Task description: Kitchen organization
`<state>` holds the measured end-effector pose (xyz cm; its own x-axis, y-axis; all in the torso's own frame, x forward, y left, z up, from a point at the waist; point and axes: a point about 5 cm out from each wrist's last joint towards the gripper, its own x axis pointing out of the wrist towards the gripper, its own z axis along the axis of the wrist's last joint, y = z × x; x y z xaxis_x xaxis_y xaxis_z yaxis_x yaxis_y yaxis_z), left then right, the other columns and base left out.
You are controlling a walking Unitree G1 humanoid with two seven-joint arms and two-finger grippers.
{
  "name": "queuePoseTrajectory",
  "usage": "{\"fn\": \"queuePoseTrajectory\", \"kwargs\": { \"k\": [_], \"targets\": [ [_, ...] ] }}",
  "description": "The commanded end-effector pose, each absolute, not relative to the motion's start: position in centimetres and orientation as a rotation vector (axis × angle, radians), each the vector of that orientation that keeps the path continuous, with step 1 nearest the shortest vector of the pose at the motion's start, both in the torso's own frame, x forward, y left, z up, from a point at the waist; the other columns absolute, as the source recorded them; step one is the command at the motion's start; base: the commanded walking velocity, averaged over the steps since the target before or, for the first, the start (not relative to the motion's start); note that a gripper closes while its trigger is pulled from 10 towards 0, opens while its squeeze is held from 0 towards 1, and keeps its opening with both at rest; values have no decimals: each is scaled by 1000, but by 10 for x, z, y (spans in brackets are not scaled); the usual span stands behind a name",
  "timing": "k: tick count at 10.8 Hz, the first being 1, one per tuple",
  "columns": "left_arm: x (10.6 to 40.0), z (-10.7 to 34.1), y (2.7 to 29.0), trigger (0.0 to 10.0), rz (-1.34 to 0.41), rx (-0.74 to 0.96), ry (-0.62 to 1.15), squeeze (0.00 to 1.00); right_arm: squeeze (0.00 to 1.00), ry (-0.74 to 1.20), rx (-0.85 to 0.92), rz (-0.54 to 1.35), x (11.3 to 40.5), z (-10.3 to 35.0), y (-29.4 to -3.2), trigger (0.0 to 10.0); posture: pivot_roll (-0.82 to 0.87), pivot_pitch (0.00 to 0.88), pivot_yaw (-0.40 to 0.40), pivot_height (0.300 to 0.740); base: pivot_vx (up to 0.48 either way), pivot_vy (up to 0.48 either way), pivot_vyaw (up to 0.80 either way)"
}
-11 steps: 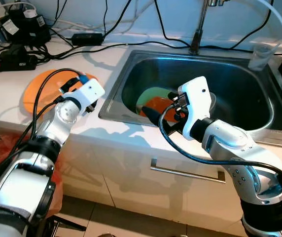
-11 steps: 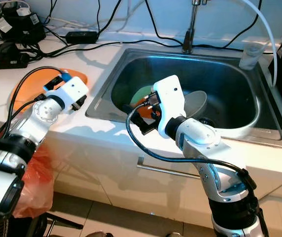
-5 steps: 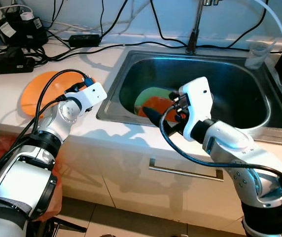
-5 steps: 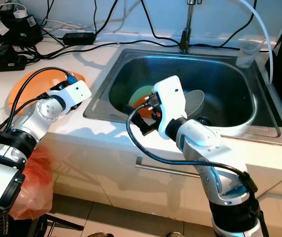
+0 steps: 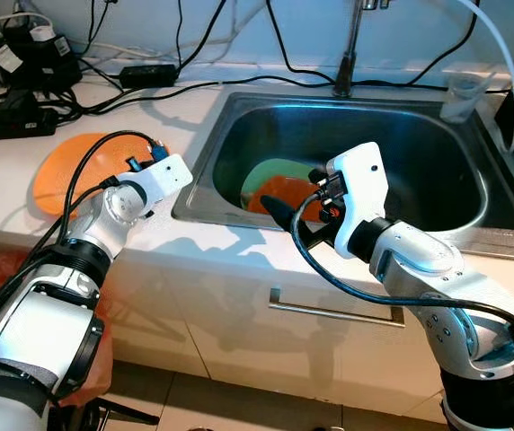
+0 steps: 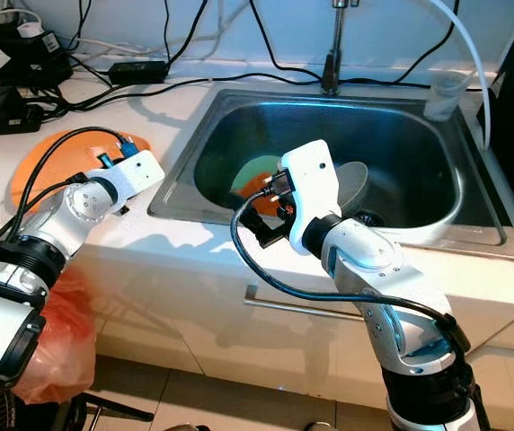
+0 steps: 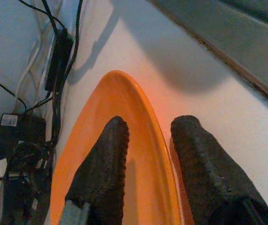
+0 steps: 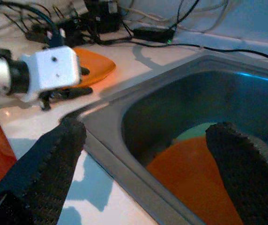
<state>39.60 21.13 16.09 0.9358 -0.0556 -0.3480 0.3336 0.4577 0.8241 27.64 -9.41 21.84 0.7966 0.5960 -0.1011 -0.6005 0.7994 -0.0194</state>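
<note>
Left gripper (image 7: 148,154): I see it at the right rim of the orange plate (image 5: 73,166) on the bench (image 5: 23,193); one finger lies over the plate's inside, the other outside, with the rim running up between them. I cannot tell whether the pads press the rim or just bracket it.

Right gripper (image 8: 143,164): fingers spread wide and holding nothing, hovering over the near-left edge of the sink (image 5: 419,117); one finger is above the bench lip, the other above the basin.

Sink contents: an orange dish (image 5: 279,190) lies over a green dish (image 5: 270,171) at the near-left of the basin; a grey dish (image 6: 351,180) leans just right of them, partly behind my right wrist.

Edges: the orange plate sits left of the sink, apart from its steel rim, with bare white bench between them.

Far side: black cables and power bricks (image 5: 23,63) crowd the far-left bench, near the plate's far edge; the tap (image 5: 347,54) stands at the sink's far rim, a clear cup (image 5: 465,94) at its far-right corner.

Open room: the right half of the basin is bare steel.
</note>
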Motion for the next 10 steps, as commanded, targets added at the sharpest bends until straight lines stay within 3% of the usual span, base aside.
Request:
{"fn": "queuePoseTrajectory", "kwargs": {
  "k": [1,4,10],
  "targets": [
    [379,124,229,0,-264,1061,480,0,0,68,-25,684,271,224,-91,10000,-70,74,67,740,0,0,0],
    [378,122,232,0,-256,1055,489,0,0,45,-2,777,262,228,-84,10000,-71,73,67,740,0,0,0],
    [387,137,220,0,-254,1071,397,0,0,52,-12,768,262,227,-85,10000,-71,71,66,740,0,0,0]
  ]
}}
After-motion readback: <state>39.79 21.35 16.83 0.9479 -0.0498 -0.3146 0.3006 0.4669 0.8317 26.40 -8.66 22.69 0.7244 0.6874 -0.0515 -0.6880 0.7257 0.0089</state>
